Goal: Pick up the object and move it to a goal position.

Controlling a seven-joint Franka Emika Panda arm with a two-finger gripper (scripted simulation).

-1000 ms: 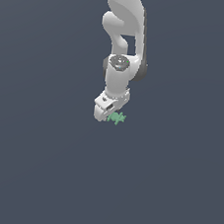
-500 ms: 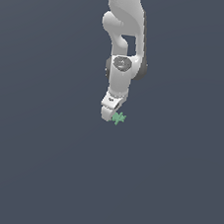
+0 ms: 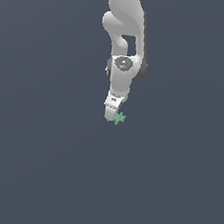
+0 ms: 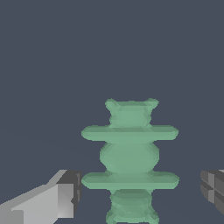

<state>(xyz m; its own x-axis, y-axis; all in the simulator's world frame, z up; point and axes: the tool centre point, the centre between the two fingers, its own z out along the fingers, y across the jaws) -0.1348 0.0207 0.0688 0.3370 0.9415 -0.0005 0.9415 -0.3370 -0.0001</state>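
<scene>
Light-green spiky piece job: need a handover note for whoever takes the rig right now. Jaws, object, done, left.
Gripper: jaws open, one on each side of the object in the wrist view, with a clear gap only on the right, the left jaw's tip right at its edge.
Small light-green spiky-edged piece: sits between the jaws, centred in the wrist view; in the exterior view it pokes out at the gripper tip, toward that view's right. It lies on the plain dark grey floor, as far as I can tell.
Done: gripper positioned around the piece.
Left: close the jaws, lift, carry to the goal. No goal marker is visible in either view.
</scene>
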